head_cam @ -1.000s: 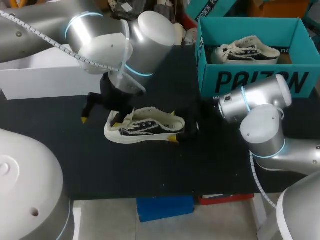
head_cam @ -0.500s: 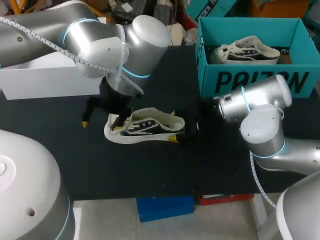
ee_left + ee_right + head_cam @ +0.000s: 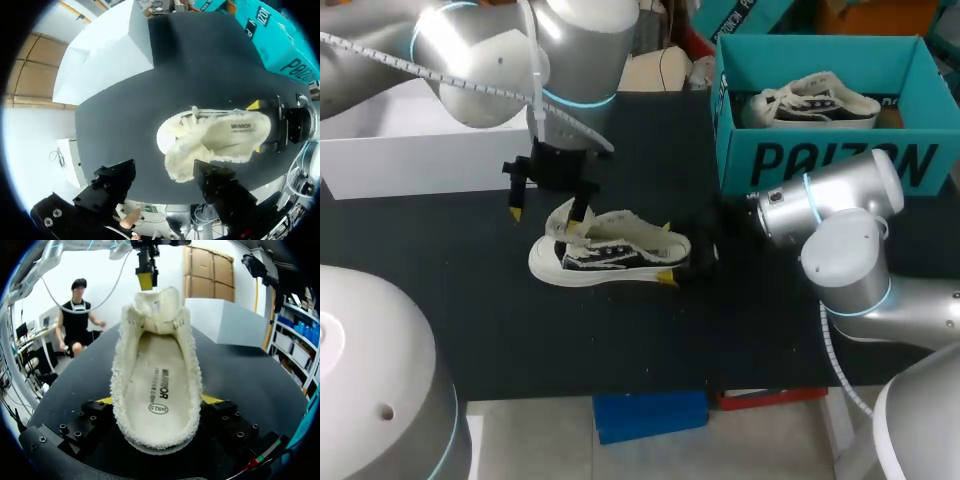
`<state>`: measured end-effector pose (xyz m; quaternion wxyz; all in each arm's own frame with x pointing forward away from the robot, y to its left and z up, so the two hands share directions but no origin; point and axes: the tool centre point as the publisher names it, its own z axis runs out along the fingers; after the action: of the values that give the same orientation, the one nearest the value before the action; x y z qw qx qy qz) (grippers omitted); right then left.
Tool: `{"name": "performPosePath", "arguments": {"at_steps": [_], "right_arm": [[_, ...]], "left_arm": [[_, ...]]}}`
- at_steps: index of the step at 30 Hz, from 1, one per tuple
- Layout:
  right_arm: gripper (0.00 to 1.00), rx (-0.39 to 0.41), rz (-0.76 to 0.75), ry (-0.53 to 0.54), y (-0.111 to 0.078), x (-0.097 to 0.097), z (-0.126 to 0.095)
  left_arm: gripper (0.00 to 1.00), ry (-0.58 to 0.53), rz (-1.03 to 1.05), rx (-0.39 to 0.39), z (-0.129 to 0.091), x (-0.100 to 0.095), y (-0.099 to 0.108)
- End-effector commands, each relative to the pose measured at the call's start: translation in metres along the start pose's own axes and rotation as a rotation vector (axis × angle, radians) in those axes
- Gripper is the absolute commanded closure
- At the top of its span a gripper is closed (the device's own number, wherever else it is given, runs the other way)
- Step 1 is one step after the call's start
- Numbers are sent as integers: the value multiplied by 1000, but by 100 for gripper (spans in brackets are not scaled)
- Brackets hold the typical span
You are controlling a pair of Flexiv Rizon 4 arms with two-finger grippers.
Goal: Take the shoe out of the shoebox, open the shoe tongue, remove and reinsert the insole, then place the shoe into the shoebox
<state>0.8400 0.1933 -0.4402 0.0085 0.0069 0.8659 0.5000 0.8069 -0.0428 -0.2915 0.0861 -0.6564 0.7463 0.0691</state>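
A cream-and-black sneaker (image 3: pixel 605 255) lies on its sole on the black table, toe to the left. My right gripper (image 3: pixel 666 253) is shut on its heel, a yellow tip on each side. In the right wrist view the gripper (image 3: pixel 159 405) shows the shoe (image 3: pixel 155 365) from behind, with the printed insole (image 3: pixel 156 387) lying flat inside and the tongue (image 3: pixel 155 302) standing up. My left gripper (image 3: pixel 545 213) hangs open above the toe, one finger (image 3: pixel 578 208) beside the raised tongue (image 3: pixel 563 222). In the left wrist view the gripper (image 3: pixel 162 182) has the shoe (image 3: pixel 215 137) ahead of its fingers.
The teal shoebox (image 3: pixel 840 160) stands at the back right with a second sneaker (image 3: pixel 810 105) inside. A white box (image 3: pixel 410 150) sits at the back left. My right arm's joints (image 3: pixel 840 230) lie just in front of the shoebox.
My left gripper has risen, turned and shifted slightly toward the shoe's middle, its fingers drawing a little closer. The tongue now stands higher. The right gripper and the shoe have stayed put.
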Motion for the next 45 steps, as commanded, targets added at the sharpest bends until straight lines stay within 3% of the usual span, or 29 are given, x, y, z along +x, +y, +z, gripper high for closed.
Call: {"name": "performPosePath", "arguments": {"at_steps": [1, 3, 7, 11, 16, 30, 35, 45], "right_arm": [[100, 1, 1, -1, -3, -2, 2], [100, 1, 1, -1, -3, -2, 2], [100, 1, 1, -1, -3, -2, 2], [100, 1, 1, -1, -3, -2, 2], [100, 1, 1, -1, -3, -2, 2], [100, 1, 1, -1, -3, -2, 2], [100, 1, 1, -1, -3, -2, 2], [100, 1, 1, -1, -3, -2, 2]], "left_arm": [[100, 457, 803, 104, -33, 11, 8], [100, 498, 1044, 87, -40, 25, 13], [100, 602, 1152, 57, -52, 46, 12], [100, 610, 1286, 41, -49, 69, -3], [100, 667, 1422, 36, -49, 69, -3], [100, 667, 1422, 36, -49, 69, -3], [100, 522, 1724, 47, -57, 67, -5], [100, 440, 1889, 96, -47, 69, -27]]}}
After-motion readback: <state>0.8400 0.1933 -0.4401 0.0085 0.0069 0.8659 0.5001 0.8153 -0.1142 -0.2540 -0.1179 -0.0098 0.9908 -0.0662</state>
